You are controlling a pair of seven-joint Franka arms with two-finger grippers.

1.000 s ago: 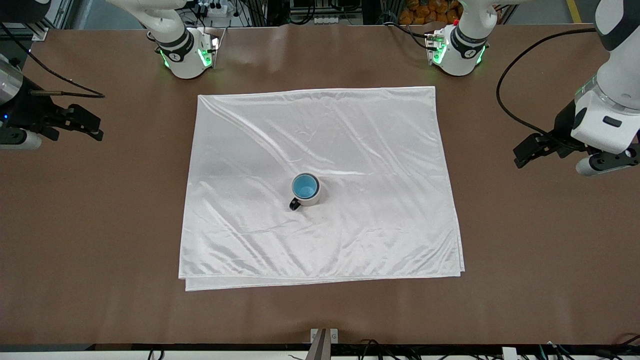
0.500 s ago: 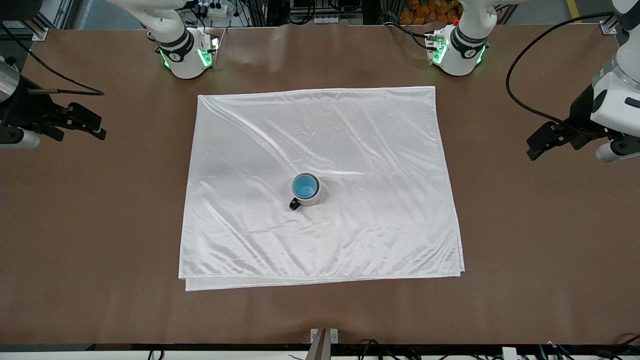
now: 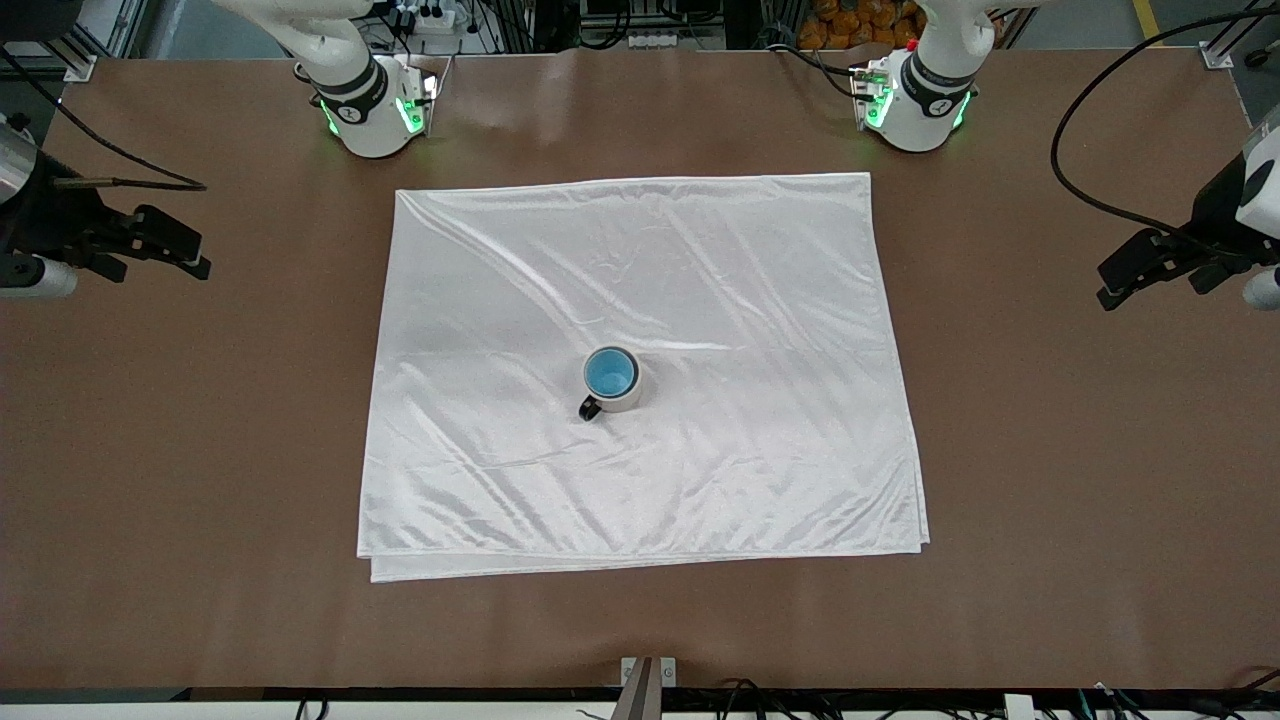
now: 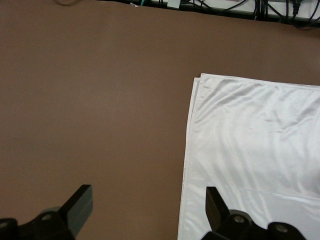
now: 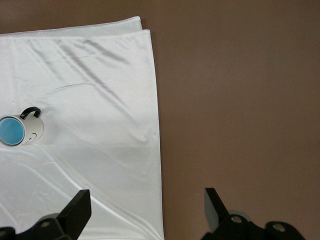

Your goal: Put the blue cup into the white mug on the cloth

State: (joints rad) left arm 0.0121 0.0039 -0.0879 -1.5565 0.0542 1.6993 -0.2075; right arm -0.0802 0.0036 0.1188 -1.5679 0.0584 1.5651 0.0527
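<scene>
Blue cup (image 3: pixel 609 373) sits nested in white mug (image 3: pixel 613 381) on cloth (image 3: pixel 700 300), well apart from both tools. Left tool (image 3: pixel 1130 275) retreats farther toward its bench (image 3: pixel 1050 450) end, jaws wide, empty; right tool (image 3: pixel 175 245) waits off the cloth, wide, empty; task looks done.

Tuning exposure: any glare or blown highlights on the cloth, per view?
Front view: bright sheen streaks along the cloth wrinkles above the white mug. Right wrist view: softer sheen, blue cup clearly visible. Left wrist view: cloth evenly bright, folds still readable.
</scene>
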